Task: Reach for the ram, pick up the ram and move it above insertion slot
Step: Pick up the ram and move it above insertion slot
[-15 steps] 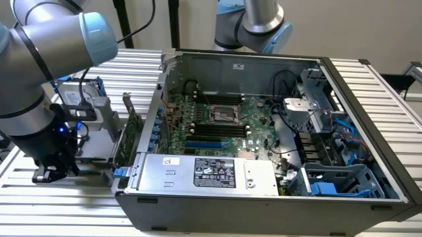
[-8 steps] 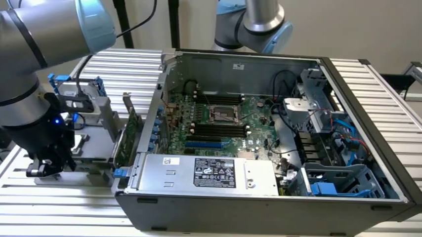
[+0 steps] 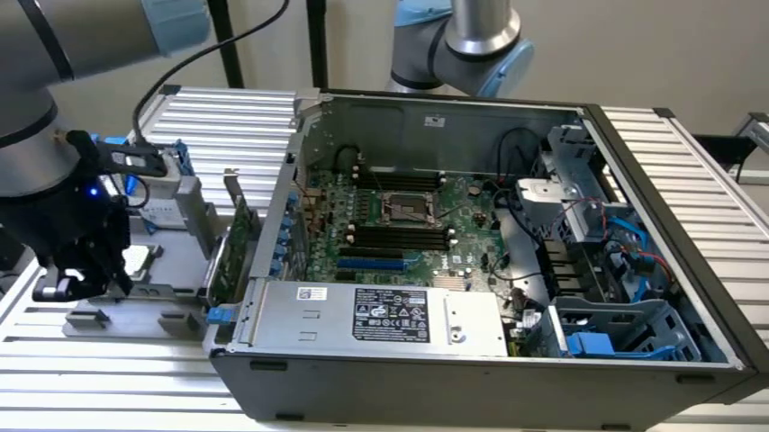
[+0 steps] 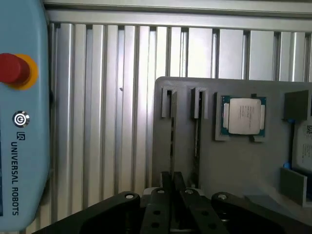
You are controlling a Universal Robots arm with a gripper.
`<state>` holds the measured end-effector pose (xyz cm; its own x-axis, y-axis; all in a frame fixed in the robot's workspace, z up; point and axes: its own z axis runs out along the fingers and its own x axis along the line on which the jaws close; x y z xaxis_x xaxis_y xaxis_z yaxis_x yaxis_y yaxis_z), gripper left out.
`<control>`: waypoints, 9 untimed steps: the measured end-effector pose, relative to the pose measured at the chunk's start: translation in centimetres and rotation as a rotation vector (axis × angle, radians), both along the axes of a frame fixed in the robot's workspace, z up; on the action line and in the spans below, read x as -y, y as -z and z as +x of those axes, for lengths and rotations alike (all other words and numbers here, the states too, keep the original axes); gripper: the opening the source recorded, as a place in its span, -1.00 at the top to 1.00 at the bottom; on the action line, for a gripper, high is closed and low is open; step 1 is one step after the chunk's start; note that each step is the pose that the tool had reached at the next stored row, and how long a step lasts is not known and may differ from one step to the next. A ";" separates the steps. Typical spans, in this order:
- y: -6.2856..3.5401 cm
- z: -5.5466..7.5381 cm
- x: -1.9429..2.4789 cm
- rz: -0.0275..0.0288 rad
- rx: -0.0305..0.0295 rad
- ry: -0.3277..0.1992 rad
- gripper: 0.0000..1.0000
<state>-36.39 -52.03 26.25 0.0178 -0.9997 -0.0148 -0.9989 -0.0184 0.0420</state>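
The ram (image 4: 171, 136) stands edge-on as a thin strip in my gripper over a slot of the grey holder block (image 4: 229, 161). A second thin strip (image 4: 197, 129) stands in the neighbouring slot. My gripper (image 4: 171, 181) holds the first strip. Its two black fingers (image 4: 165, 184) are shut with the ram between them. In the exterior view my gripper (image 3: 75, 279) hangs over the grey holder (image 3: 132, 310) at the exterior view's left, outside the open PC case (image 3: 481, 360). The black memory slots (image 3: 397, 236) lie on the green motherboard inside the case.
A processor chip (image 4: 243, 116) rests in a pocket of the holder. A taller green card with a bracket (image 3: 240, 238) stands between the holder and the case wall. A blue pendant with a red stop button (image 4: 12, 68) lies on the ribbed metal table (image 4: 112, 122). A second arm (image 3: 474, 40) rises behind the case.
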 end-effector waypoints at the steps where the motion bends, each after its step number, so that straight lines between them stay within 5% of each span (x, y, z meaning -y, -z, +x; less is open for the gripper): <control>1: -0.45 0.2 -0.01 0.0000 0.0000 -0.001 0.73; 9: -4.10 1.6 -0.01 0.0000 0.0000 -0.006 0.73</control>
<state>-34.79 -52.02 30.35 0.0237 -0.9996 -0.0148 -0.9988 -0.0243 0.0420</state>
